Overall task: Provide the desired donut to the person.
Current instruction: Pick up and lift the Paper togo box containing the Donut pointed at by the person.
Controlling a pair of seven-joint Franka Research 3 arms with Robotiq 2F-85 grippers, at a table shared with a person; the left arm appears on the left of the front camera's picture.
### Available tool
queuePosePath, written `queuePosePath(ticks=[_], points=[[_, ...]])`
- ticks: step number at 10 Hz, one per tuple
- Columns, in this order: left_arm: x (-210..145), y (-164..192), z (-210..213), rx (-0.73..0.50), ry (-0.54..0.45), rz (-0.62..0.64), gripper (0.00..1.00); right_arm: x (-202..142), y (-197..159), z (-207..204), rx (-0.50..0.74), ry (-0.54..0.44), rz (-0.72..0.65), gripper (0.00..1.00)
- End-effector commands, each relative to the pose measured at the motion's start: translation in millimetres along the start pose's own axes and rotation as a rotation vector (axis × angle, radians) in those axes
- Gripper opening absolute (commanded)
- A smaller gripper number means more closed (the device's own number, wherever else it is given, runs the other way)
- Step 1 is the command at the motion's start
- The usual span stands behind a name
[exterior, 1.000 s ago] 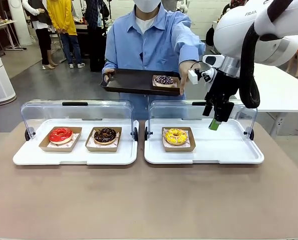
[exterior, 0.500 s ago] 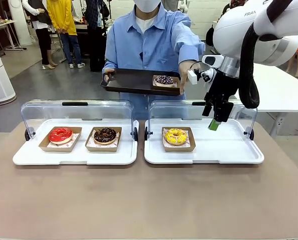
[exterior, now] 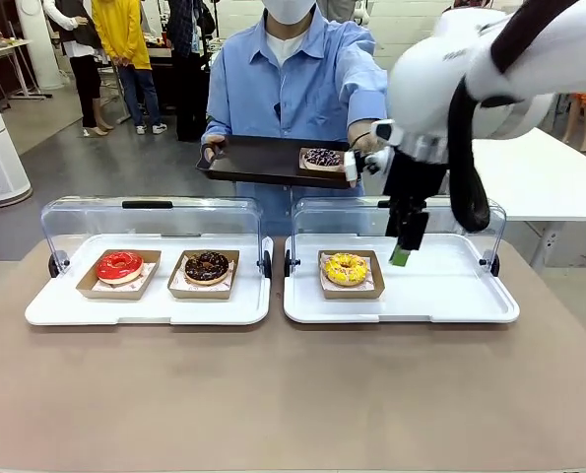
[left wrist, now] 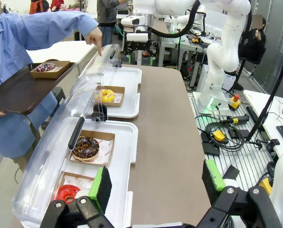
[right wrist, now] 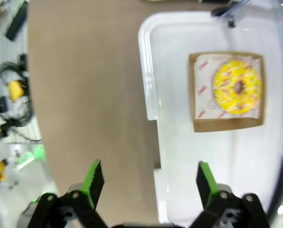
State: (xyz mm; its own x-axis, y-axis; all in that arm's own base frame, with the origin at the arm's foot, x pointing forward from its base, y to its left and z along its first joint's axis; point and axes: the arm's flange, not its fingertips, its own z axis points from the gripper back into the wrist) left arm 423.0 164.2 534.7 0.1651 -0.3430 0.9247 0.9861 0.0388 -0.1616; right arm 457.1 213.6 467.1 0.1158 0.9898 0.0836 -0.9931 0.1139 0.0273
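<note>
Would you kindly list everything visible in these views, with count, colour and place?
table: 1, brown, under both display trays
left tray: 1, white, clear lid raised
right tray: 1, white, clear lid raised
boxes: 4, brown, one under each donut
red donut: 1, left tray
chocolate donut: 1, dark brown, left tray
yellow donut: 1, right tray
sprinkled donut: 1, dark, on serving tray
serving tray: 1, dark brown, held by person
person: 1, light blue shirt, far side
left gripper: 1, black, green pads, open
right gripper: 1, open, above right tray
</note>
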Motion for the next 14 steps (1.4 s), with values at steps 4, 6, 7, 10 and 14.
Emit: queuePosePath(ticks=[4, 6, 7, 10, 14], points=[[1, -2, 1, -0.003, -0.003, -0.003, 1.0, 46, -9, -37, -0.042, 0.086, -0.062, 1.0], [1, -2, 1, -0.003, -0.003, -0.003, 1.0, 39, 7, -36, 0.02, 0.082, -0.037, 1.0], [1, -2, 1, -0.003, -0.003, -0.003, 1.0, 39, 7, -36, 0.02, 0.082, -0.037, 1.0], [1, -2, 1, -0.003, -0.003, -0.003, 1.0, 40, -7, -44, 0.055, 0.085, 0.009, 1.0], [1, -2, 1, -0.003, -0.003, -0.003, 1.0, 27, -40, -75, 0.087, 0.088, 0.083, 1.0]])
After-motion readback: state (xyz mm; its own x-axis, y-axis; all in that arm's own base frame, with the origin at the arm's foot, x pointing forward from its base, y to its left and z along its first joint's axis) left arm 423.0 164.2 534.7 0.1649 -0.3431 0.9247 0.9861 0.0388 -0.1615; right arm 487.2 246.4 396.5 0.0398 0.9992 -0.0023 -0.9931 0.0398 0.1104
